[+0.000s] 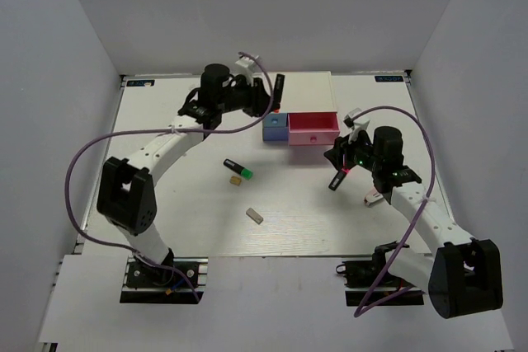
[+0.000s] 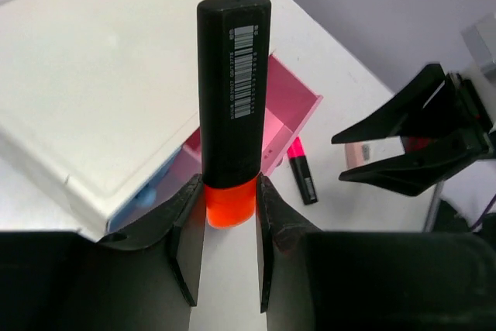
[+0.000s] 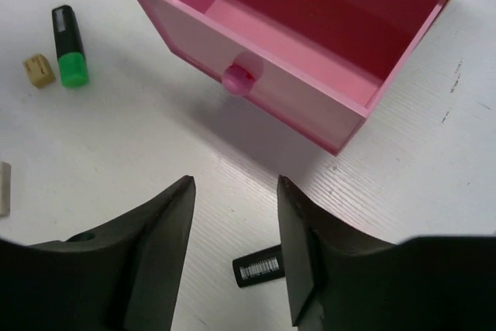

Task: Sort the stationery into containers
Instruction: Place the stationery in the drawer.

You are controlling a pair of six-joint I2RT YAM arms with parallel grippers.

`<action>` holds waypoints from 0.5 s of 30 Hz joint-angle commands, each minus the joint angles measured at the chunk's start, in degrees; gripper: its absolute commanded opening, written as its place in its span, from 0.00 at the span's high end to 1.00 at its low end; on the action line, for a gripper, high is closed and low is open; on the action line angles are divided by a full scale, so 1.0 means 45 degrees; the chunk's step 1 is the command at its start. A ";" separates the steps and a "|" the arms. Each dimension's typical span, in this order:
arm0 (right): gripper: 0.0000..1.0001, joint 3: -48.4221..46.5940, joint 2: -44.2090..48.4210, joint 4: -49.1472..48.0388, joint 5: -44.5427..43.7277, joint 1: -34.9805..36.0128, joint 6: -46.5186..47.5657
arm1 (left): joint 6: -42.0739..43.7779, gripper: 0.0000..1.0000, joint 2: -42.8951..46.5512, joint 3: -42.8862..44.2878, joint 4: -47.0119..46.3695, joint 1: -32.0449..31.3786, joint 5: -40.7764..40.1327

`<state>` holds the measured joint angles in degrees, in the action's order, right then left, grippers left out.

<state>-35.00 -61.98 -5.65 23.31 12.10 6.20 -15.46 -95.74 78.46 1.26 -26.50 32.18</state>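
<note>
LEFT jaws: clamped on orange-capped highlighter (image 2: 232,91) at cap end | RIGHT jaws: apart, empty; pink-capped highlighter (image 2: 301,170) lies beneath them | HANDLING: likely light, rigid, slick plastic; grip across barrel mid-length

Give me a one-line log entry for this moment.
left gripper: shut on orange highlighter | right gripper: open, empty | pink drawer: open | green highlighter, tan eraser: on table

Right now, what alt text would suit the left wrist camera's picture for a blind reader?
The left end effector pinches a black highlighter by its orange cap. Beyond it lie an open pink drawer and a loose pink-capped marker.
</note>
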 commanded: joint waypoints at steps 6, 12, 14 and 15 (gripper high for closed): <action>0.45 -0.0191 0.0432 0.0631 -0.0063 -0.0442 0.0381 | 0.3689 0.83 -0.2412 0.3304 0.0404 -0.1629 0.0506; 0.41 -0.0112 0.0608 0.0572 -0.0667 -0.0774 0.0381 | 0.4530 0.76 -0.3409 0.4049 0.1379 -0.2431 -0.0880; 0.39 -0.0132 0.0550 0.0533 -0.0979 -0.0852 0.0361 | 0.4706 0.72 -0.3527 0.4050 0.1574 -0.2568 -0.1506; 0.37 -0.0132 0.0588 0.0533 -0.1000 -0.0872 0.0381 | 0.4919 0.67 -0.3528 0.4050 0.1750 -0.2703 -0.1720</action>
<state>-35.03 -60.42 -2.74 20.88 8.88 7.33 2.90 -113.12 94.26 6.42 -37.71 28.69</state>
